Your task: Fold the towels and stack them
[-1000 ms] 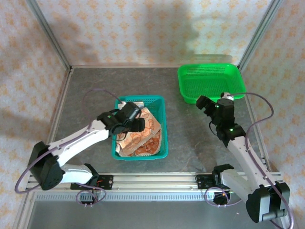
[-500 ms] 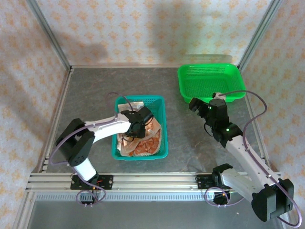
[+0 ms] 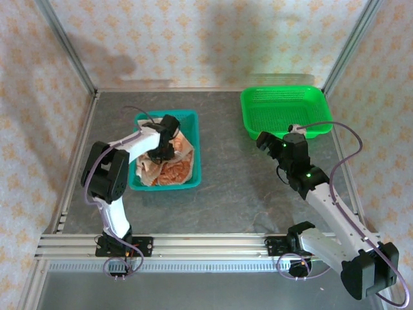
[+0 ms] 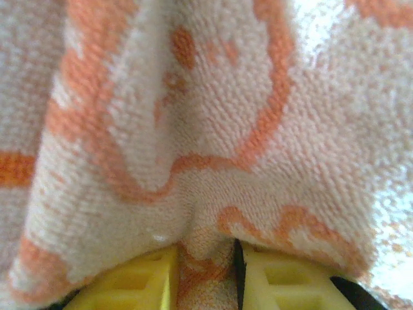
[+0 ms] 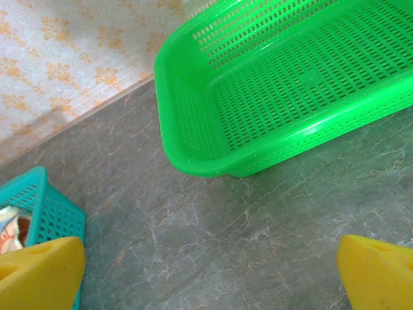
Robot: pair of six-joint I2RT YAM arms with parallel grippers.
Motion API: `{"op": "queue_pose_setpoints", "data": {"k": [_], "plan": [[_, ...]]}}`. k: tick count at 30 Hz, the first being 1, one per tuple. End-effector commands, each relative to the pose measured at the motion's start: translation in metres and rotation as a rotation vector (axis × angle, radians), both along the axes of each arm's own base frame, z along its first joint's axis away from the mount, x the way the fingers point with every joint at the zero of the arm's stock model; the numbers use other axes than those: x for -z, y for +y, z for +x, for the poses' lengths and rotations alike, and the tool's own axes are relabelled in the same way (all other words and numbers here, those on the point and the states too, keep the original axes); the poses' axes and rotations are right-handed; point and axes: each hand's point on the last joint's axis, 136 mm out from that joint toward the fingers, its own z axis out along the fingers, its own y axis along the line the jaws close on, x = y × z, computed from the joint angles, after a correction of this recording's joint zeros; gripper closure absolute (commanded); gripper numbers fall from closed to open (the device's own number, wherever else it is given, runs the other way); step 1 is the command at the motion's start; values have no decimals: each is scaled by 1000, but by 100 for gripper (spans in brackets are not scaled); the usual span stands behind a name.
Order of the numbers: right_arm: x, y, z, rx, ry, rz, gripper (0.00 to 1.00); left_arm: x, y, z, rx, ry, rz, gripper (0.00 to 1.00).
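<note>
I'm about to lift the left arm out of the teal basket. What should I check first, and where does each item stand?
1. Left gripper gripping a towel: ok, a fold is pinched between its fingers.
2. Single towel caught: cannot tell, the cloth is bunched.
3. Teal basket mesh free of the grip: cannot tell.
4. Right gripper open and apart from the towel: ok, it is over bare table.
5. Green basket empty: ok.
</note>
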Motion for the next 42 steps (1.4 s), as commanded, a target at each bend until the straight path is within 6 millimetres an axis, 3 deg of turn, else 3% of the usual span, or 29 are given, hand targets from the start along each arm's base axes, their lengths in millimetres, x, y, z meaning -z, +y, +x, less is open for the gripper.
{"op": "queue_pose_setpoints", "data": {"k": [1,7,13,21,24,27,33,38,42], "plan": [[-15,1,5,16,-21,15,1,-6,45,20,37,49,132,71],[-14,9,12,-2,5,12,1,-11,105,68,-9,54,190,71],[-14,15,17,-13,28,14,1,-5,160,100,-84,48,262,60],[-10,26,17,-34,68,18,1,-16,230,125,-264,-26,255,47],[-9,30,20,-44,81,12,1,-23,243,137,-313,-82,184,46],[-11,37,25,-56,80,11,1,-37,242,148,-330,-135,86,37],[-9,48,28,-75,80,12,1,-73,219,149,-308,-233,-27,30],[-4,50,27,-76,87,22,1,-71,200,154,-254,-239,-56,31],[-3,49,24,-79,94,20,1,-56,189,164,-229,-209,-33,31]]}}
